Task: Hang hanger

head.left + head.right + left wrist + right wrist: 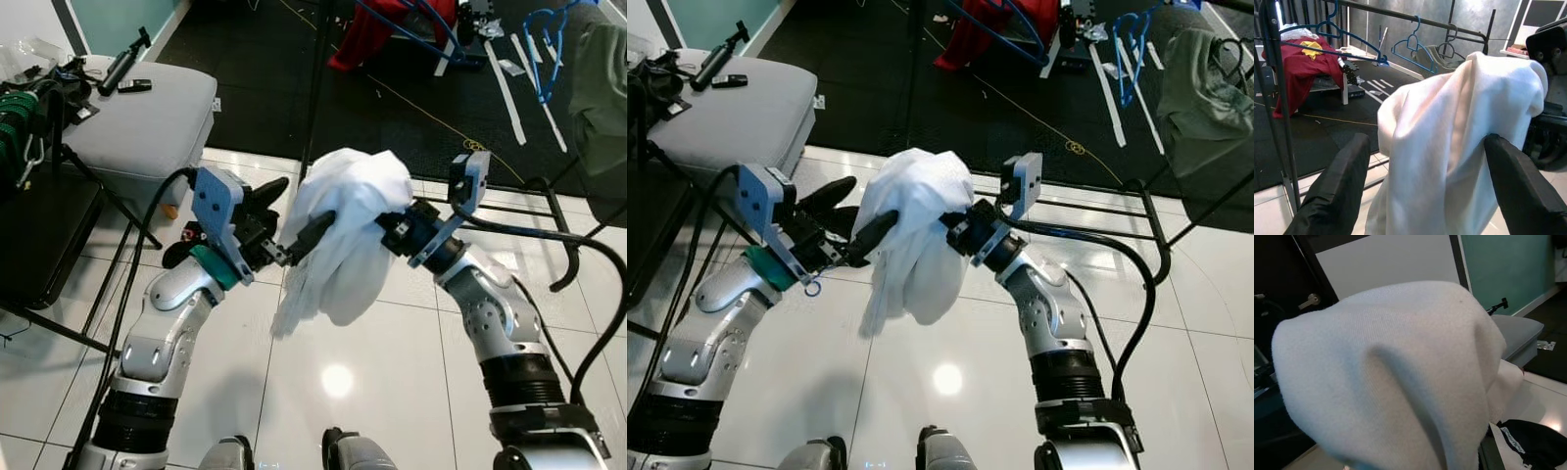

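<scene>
A white garment point(343, 225) hangs bunched in the air between my two arms, over white floor tiles. It is draped over my right gripper point(392, 227), whose fingers are buried in the cloth; in the right wrist view the white garment point(1391, 367) covers them. My left gripper point(294, 212) is open, one finger above and one below the garment's left edge. In the left wrist view its black fingers point(1337, 191) stand wide apart with the white garment point(1459, 137) between them. What lies under the cloth is hidden.
A black clothes rail point(1400, 14) ahead carries blue hangers point(1410, 46) and a grey-green garment point(1303, 68). The rack's base tubes point(549, 211) lie on the floor at the right. A grey bench point(147, 117) with tools stands at the left, beside black stand legs.
</scene>
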{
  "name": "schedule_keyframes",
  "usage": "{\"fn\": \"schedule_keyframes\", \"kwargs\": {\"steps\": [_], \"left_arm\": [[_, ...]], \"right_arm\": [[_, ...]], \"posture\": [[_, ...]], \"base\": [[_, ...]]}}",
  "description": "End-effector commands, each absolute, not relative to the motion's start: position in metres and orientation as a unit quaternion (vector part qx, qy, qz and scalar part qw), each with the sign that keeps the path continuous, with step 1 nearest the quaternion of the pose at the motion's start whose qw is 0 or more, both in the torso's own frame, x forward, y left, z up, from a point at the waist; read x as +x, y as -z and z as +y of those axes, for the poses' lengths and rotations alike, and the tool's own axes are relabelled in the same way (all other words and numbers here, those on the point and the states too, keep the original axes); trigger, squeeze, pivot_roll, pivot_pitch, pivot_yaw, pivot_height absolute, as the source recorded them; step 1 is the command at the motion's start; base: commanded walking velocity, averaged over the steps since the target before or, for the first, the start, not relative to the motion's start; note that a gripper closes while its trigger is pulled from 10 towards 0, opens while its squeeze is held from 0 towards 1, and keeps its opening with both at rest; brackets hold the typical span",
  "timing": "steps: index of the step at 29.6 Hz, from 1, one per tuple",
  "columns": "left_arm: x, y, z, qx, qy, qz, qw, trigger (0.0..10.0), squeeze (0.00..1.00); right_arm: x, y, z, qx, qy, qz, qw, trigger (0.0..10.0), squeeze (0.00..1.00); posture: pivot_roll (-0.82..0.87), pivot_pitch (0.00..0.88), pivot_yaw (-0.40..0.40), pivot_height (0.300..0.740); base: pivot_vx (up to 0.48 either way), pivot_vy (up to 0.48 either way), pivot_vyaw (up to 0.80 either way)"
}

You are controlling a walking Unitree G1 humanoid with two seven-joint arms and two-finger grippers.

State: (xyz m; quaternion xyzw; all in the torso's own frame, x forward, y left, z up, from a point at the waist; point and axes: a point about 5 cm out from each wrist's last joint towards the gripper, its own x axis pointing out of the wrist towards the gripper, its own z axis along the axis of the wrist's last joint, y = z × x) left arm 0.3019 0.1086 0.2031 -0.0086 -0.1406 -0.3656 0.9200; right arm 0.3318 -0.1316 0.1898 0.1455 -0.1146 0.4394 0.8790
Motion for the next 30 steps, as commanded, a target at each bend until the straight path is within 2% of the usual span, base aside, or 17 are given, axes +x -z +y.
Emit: {"fn": "schedule_keyframes", "kwargs": {"steps": [1,9,10,11,12,30], "left_arm": [[0.3013,-0.1987,0.1041,0.004,0.378,-0.134,0.916,10.0,1.0],[0.3019,-0.1976,0.1045,0.011,0.382,-0.131,0.915,10.0,1.0],[0.3028,-0.1969,0.1045,0.014,0.382,-0.13,0.915,6.9,0.49],[0.3028,-0.1969,0.1045,0.014,0.382,-0.13,0.915,6.9,0.49],[0.3033,-0.1963,0.1044,0.014,0.384,-0.128,0.914,0.0,0.0],[0.3029,-0.1956,0.1063,0.005,0.393,-0.133,0.91,0.0,0.0]], "right_arm": [[0.3275,-0.1928,-0.1298,0.145,-0.452,-0.129,0.871,0.0,0.0],[0.3241,-0.1928,-0.1266,0.152,-0.467,-0.126,0.862,0.0,0.0],[0.3224,-0.1926,-0.1255,0.154,-0.473,-0.124,0.858,0.0,0.0],[0.3224,-0.1926,-0.1255,0.154,-0.473,-0.124,0.858,0.0,0.0],[0.3213,-0.1924,-0.1248,0.155,-0.477,-0.122,0.856,0.0,0.0],[0.3199,-0.1894,-0.1247,0.153,-0.481,-0.114,0.856,0.0,0.0]], "posture": [[-0.03,0.119,-0.034,0.74],[-0.03,0.122,-0.033,0.74],[-0.03,0.123,-0.033,0.74],[-0.03,0.123,-0.033,0.74],[-0.03,0.124,-0.033,0.74],[-0.03,0.123,-0.034,0.74]], "base": [[0.0,0.0,0.0],[0.0,0.0,0.0],[0.0,0.0,0.0],[0.0,0.0,0.0],[0.0,0.0,0.0],[0.0,0.0,0.0]]}}
